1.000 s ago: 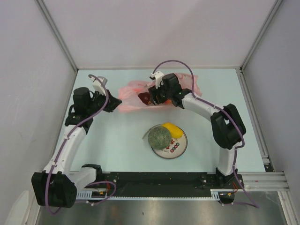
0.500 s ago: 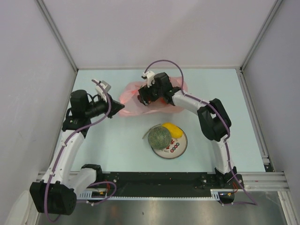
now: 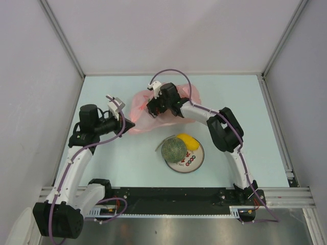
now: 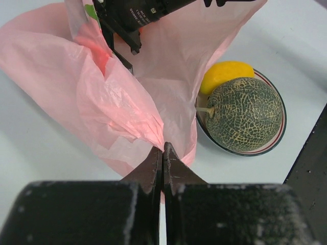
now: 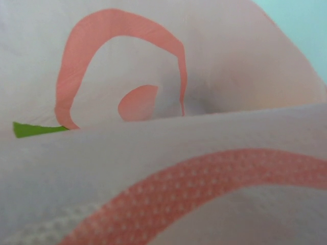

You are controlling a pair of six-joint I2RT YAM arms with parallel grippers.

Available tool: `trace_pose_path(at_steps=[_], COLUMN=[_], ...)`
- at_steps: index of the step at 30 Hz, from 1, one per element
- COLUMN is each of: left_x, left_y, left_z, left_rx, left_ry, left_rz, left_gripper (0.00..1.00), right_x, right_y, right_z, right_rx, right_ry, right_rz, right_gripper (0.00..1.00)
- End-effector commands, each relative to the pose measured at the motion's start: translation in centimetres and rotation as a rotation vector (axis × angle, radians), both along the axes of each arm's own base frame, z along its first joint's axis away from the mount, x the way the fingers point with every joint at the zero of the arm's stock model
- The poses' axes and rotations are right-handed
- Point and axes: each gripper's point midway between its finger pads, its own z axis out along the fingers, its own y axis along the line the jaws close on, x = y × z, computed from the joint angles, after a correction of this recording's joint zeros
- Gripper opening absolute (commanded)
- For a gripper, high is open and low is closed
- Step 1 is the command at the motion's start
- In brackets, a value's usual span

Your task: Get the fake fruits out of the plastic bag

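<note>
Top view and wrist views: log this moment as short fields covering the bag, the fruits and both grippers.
bag: pink, crumpled, beyond the plate
left gripper: shut on the bag's near edge
right gripper: at the bag, fingers open
melon: on the plate
yellow fruit: on the plate, beside the melon

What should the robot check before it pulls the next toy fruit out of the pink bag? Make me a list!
1. Left gripper pinching the bag: ok, its fingers are closed on the plastic edge.
2. Right gripper at the bag: ok, the top view shows it over the bag.
3. Right gripper holding a fruit: no, its fingers are open.
4. Melon and yellow fruit on the plate: ok.
5. Bare room on the plate: ok, on its right side.
6. How many fruits are in the bag: cannot tell.
</note>
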Motion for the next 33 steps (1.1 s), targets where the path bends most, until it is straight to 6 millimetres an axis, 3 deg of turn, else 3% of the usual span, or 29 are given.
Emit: trace_pose_path(at_steps=[1,11,22,24,27,33], left_x=[-0.4,-0.7,-0.3,-0.1,0.3,1.4], left_y=[0.0,0.0,0.4,0.4,0.5,0.7], left_z=[-0.2,-0.9,-1.3,-1.3,-1.1,-1.1], left_rx=[0.013,0.017,0.017,0.014,0.006,-0.010], left_ry=[-0.026,-0.010,-0.008,-0.014,-0.022,-0.033], left_rz=[-0.023,-0.023,0.002,0.010,0.023,0.062], left_gripper=[0.00,0.00,0.00,0.00,0.00,0.00], right_x=[1.6,3.1,2.2,1.8,0.9,-0.2], right_y=[1.2,3.1,3.8,3.8,3.5,2.5], right_z=[1.3,0.7,0.9,1.7,2.4,4.2], right_rx=[0.009,0.013,-0.007,-0.001,-0.004,-0.006], right_ry=[-0.081,-0.154,-0.174,-0.175,-0.163,-0.162], right_rz=[0.003,0.022,0.137,0.150,0.182,0.196], right_gripper=[1.00,0.99,0.61,0.54,0.48,0.43])
